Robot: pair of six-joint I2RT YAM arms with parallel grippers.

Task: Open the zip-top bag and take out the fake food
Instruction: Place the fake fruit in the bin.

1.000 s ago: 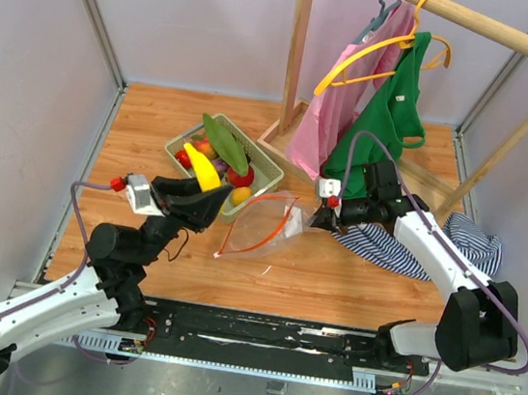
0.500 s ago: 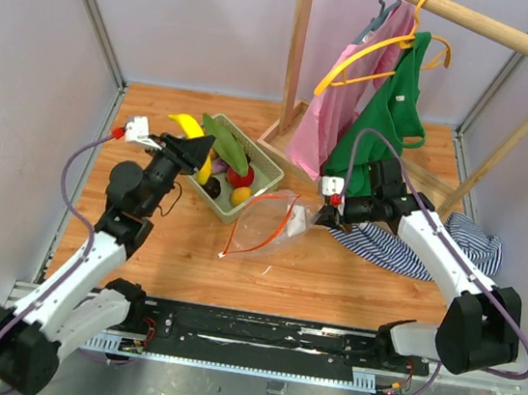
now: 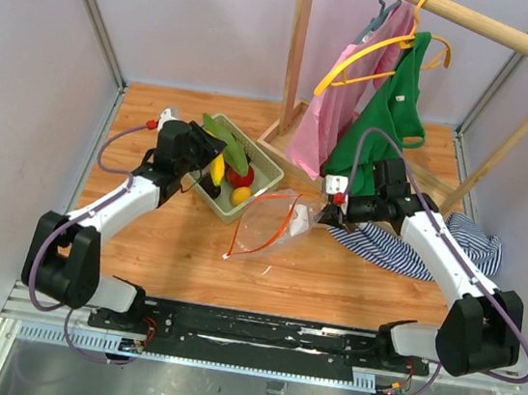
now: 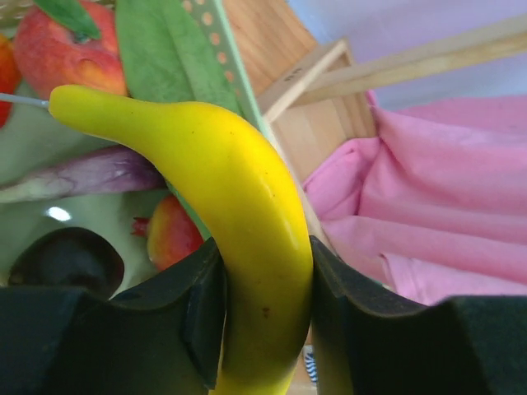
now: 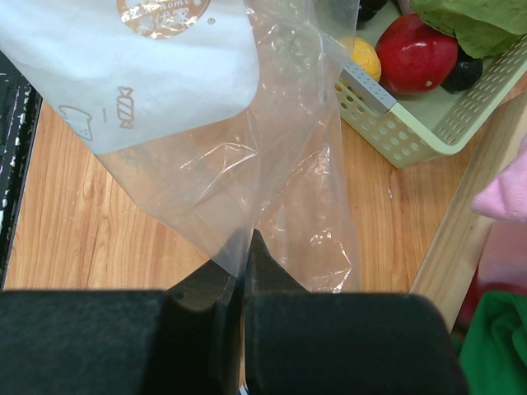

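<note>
- Above the wooden table (image 3: pixel 142 240), the zip-top bag (image 3: pixel 262 225) hangs between the two arms, just beside the green basket (image 3: pixel 266 167).
- Inside that basket sits most of the fake food (image 5: pixel 420 51): red, orange and green pieces.
- At the bag's right side, the right gripper (image 5: pixel 244 265) is pinched fully closed on a fold of clear plastic.
- Over the basket, the left gripper (image 3: pixel 199 155), partly open, clamps a yellow banana (image 4: pixel 247 206).

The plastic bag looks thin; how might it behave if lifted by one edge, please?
Probably floppy: the plastic bag is creased and crumpled where the right pincer pinches it. Likely light, since it looks empty.
</note>
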